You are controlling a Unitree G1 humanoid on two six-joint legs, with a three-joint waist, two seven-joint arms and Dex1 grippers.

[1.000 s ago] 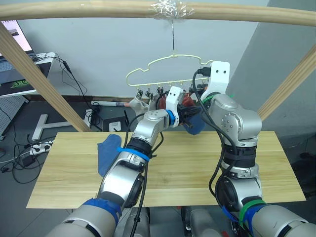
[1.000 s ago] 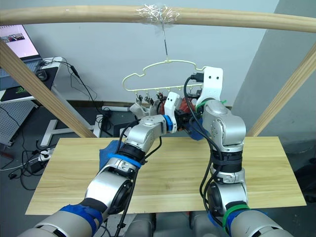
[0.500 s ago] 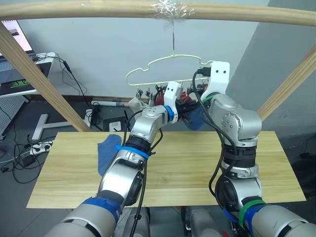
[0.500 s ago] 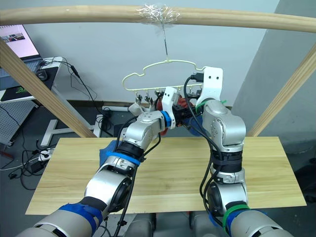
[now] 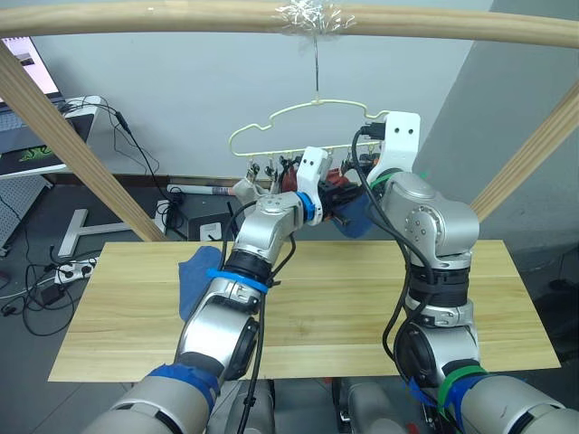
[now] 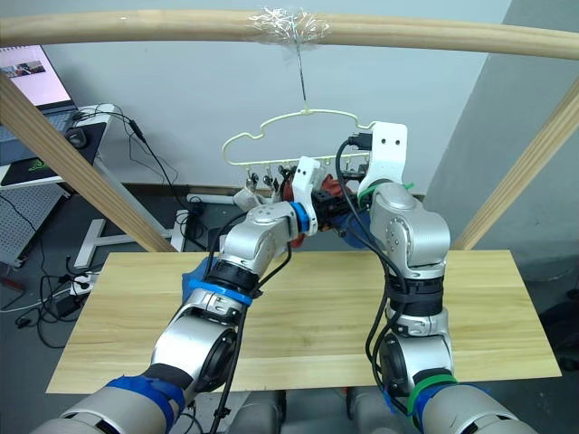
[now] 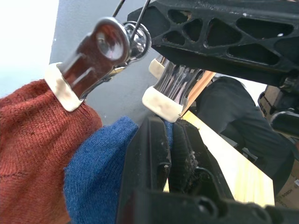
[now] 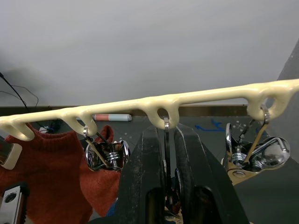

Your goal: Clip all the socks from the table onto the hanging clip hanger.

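The pale clip hanger (image 5: 298,122) hangs from the top pole. My left gripper (image 7: 169,130) is shut on a blue sock (image 7: 100,170), holding its edge just under a metal clip (image 7: 169,88). My right gripper (image 8: 165,135) is shut on that clip, right under the hanger's bar (image 8: 205,95). A rust-red sock (image 7: 35,123) hangs from the neighbouring clip (image 7: 96,53), and a light grey sock (image 5: 246,190) hangs further left. A second blue sock (image 5: 194,276) lies on the table (image 5: 362,307) at the left.
Round wooden poles (image 5: 163,18) frame the space above and slant down at both sides (image 5: 63,136). A desk with a laptop (image 5: 27,136) stands at the far left, and cables and a power strip (image 5: 68,269) lie on the floor to the left of the table.
My left gripper has risen a little and moved slightly left, bringing the blue sock up to the clip. The right arm has hardly moved.
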